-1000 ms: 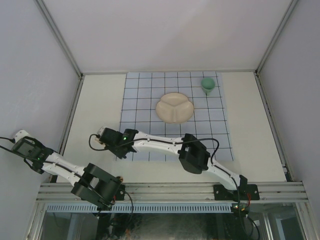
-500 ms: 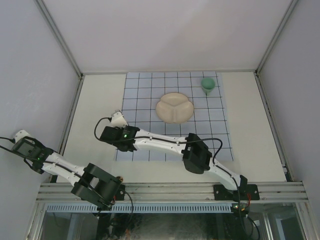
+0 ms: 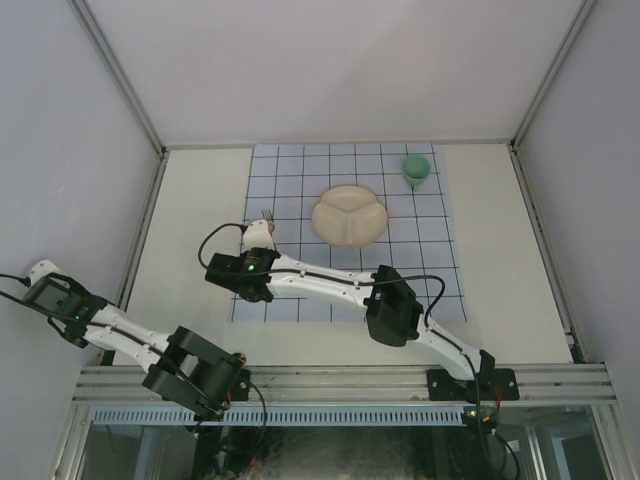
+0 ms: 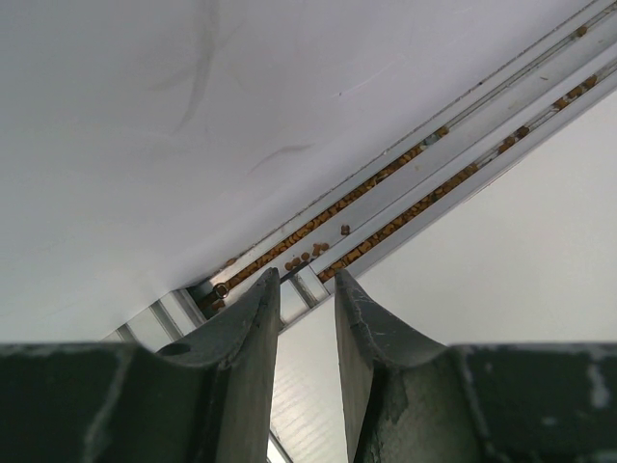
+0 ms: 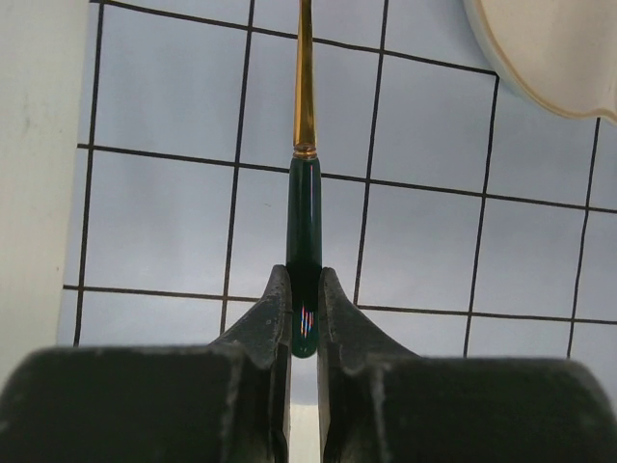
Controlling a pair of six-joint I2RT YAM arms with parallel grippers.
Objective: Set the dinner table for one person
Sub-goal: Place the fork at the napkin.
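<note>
Currently the right gripper (image 5: pixel 305 289) is clamped on the dark-green handle of a utensil (image 5: pixel 305 203); both fingers press against the handle with no gap on either side. A gold shaft runs on from the handle, straight away from the wrist. In the top view the far end shows as thin prongs, too small to identify with certainty. The utensil hangs over the left part of the cloth (image 3: pixel 420 270), a pale-blue sheet with dark grid lines. Whether it touches the cloth cannot be determined.

The right arm reaches from its base at the near right diagonally across the cloth toward the left edge.

The plate (image 3: pixel 349 216), cream and divided into 3 sections, lies on the far half of the cloth, to the right of the utensil and apart from it. A green cup (image 3: pixel 417 170) stands near the far right corner of the cloth, apart from the plate.

The dinner table (image 3: pixel 200 200) is the cream-white surface that fills the enclosure floor beyond the arm bases; the cloth lies on its middle, leaving bare strips at left and right.

The left gripper (image 4: pixel 307 285) sits at the far left, against the side wall. Its fingers stand a narrow gap apart with nothing between them, aimed at a wall panel and a metal frame rail (image 4: pixel 405 203)
</note>
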